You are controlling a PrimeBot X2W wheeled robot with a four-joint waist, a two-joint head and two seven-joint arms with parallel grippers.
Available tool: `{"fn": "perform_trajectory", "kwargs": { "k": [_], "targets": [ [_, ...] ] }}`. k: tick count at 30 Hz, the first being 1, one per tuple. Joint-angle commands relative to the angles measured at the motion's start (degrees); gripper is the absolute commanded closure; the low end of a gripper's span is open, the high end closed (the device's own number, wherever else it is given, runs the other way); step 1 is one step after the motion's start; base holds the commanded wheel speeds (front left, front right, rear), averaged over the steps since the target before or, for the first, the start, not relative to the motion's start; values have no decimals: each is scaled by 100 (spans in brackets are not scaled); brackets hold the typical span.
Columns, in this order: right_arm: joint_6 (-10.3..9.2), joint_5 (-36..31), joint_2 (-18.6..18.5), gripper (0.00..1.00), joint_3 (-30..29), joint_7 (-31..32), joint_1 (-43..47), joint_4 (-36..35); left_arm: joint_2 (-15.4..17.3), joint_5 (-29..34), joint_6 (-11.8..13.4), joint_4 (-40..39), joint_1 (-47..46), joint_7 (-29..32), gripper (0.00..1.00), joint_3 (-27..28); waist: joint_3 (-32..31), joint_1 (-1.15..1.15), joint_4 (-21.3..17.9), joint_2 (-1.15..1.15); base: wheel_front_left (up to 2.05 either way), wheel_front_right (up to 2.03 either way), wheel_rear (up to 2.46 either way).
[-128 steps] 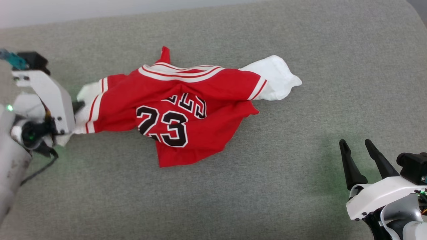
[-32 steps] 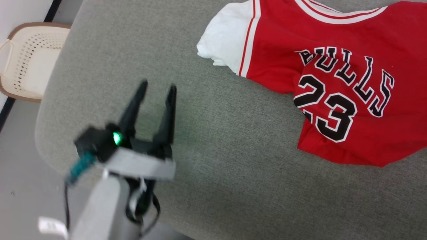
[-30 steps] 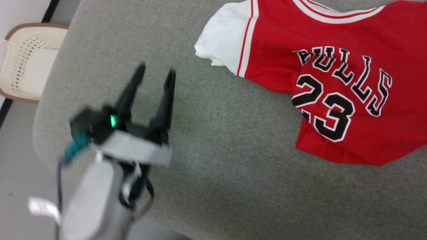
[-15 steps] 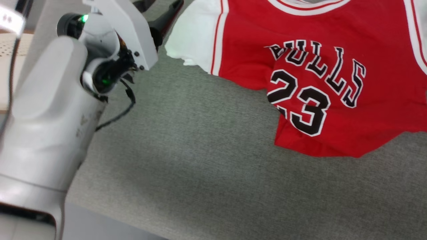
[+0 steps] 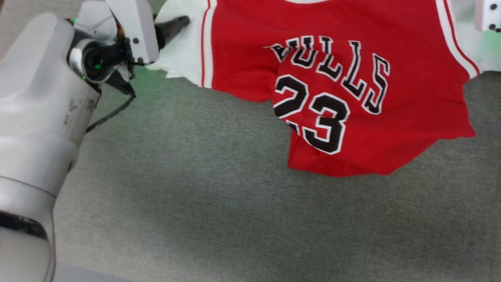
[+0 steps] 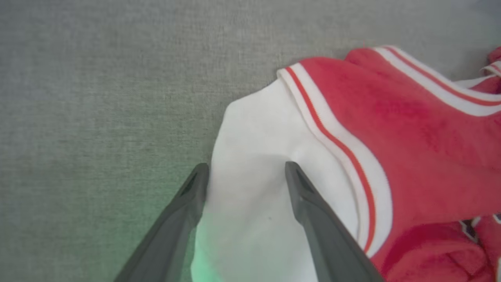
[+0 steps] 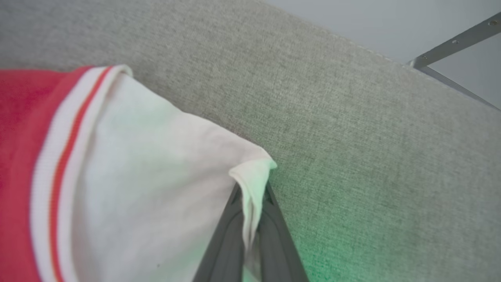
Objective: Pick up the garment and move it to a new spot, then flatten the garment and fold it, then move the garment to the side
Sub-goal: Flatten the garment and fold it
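The garment [image 5: 344,78], a red jersey with black lettering and "23", lies chest-up on the grey cushion, its lower left part bunched under. My left gripper [image 5: 178,24] is at the garment's white left sleeve [image 6: 254,156]. In the left wrist view that gripper [image 6: 246,170] is open, its two fingers straddling the sleeve cloth. My right gripper [image 7: 252,190] is shut on the edge of the other white sleeve [image 7: 156,164], with a fold of cloth pinched between the fingers. The right wrist housing [image 5: 487,15] shows at the head view's top right.
Grey fabric cushion [image 5: 219,203] stretches wide in front of the garment. My pale left forearm [image 5: 35,117] covers the head view's left side. A metal bar [image 7: 458,39] stands beyond the cushion's far edge.
The head camera has turned, shifting the whole picture. My left gripper has travelled from open cushion to the left sleeve. The garment lies spread wider than 4.3 s ago, and the right gripper now holds its sleeve.
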Motion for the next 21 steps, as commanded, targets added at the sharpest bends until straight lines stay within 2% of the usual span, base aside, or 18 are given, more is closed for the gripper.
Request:
{"fn": "perform_trajectory", "kwargs": {
  "k": [1,6,7,9,15,21],
  "targets": [
    [68,112,202,100,219,142,510,305,22,-22,-13,30,-58,27,0,-100,105,0,-160,0,0,0,0],
    [67,362,159,100,505,79,515,387,-69,-283,-14,206,-24,123,0,-359,100,0,-250,0,0,0,0],
    [67,397,143,100,539,45,501,391,-79,-332,-14,212,-25,136,29,-400,110,0,-252,0,0,0,0],
    [62,490,143,100,620,-45,483,402,-71,-404,-14,219,-40,85,100,-475,108,0,-266,0,0,0,0],
    [47,676,28,100,497,-828,236,367,171,-486,-14,201,-223,-505,100,-603,-33,0,-344,0,0,0,0],
    [35,904,48,100,184,-1935,17,356,216,-594,-14,82,-299,-1397,100,-634,-323,0,-463,0,0,0,0]
  ]
}}
